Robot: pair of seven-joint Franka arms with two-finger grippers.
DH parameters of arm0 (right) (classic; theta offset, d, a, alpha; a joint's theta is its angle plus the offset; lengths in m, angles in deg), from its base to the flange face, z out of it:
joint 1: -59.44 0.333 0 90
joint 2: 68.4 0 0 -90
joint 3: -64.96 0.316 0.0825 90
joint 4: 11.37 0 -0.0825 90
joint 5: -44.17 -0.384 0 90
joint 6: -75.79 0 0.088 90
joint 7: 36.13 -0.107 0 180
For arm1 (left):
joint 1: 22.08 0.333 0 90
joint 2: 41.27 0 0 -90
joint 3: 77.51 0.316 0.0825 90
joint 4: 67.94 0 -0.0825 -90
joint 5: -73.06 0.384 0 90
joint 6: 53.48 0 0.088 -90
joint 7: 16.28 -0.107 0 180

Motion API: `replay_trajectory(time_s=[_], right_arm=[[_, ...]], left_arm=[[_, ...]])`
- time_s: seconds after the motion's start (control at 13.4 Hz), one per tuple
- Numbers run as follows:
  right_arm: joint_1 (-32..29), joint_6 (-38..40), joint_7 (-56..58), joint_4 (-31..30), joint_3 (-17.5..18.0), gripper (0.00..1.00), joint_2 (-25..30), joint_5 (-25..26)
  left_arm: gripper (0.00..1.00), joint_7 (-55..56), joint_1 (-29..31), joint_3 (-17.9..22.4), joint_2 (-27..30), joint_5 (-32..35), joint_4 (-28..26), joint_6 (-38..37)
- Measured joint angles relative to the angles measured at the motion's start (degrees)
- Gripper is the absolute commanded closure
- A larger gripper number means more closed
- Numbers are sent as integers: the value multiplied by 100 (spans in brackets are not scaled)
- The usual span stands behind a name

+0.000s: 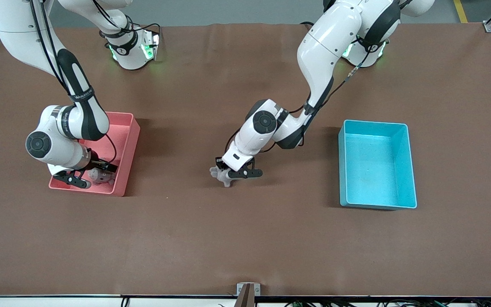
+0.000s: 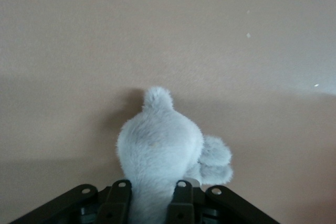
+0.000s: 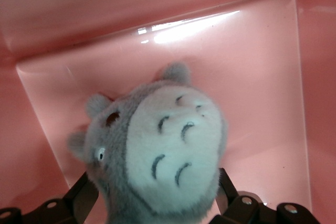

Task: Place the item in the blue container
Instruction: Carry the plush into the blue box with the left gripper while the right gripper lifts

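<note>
Front view: two bins and two plush toys are counted. One grey plush toy on the table's middle is clamped by the left gripper. One blue container is set at three o'clock from it, well apart, with nothing seen inside. At nine o'clock, one pink bin holds a second grey-and-white plush toy, straddled by the right gripper's spread fingers.
</note>
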Motion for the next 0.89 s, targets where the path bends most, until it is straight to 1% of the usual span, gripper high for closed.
replay_trajectory(time_s=[0.15,0.3,0.52,0.6,0.67,0.74,0.82,0.89], right_arm=[[0,1,-1,-1,0,41,-2,0],[0,1,-2,-1,0,54,-3,0],[0,1,-4,-1,-1,63,-3,-2],[0,1,-4,-1,-1,68,-3,-2],[0,1,-4,-1,-1,84,-3,-2],[0,1,-5,0,-1,94,-3,-3],[0,1,-5,0,-2,98,-3,-3],[-1,1,-5,2,-3,99,-3,-3]], left_arm=[[80,0,20,40,181,0,73,-533],[81,-7,51,137,601,2,160,-1460],[81,-165,177,400,1539,64,97,-2989],[81,-389,320,422,1858,119,-46,-3369],[81,-725,499,434,2171,201,-279,-3641],[81,-1112,721,440,2468,314,-589,-3775],[81,-1577,975,443,2747,404,-949,-3822],[81,-2084,1252,447,3015,529,-1336,-3830]])
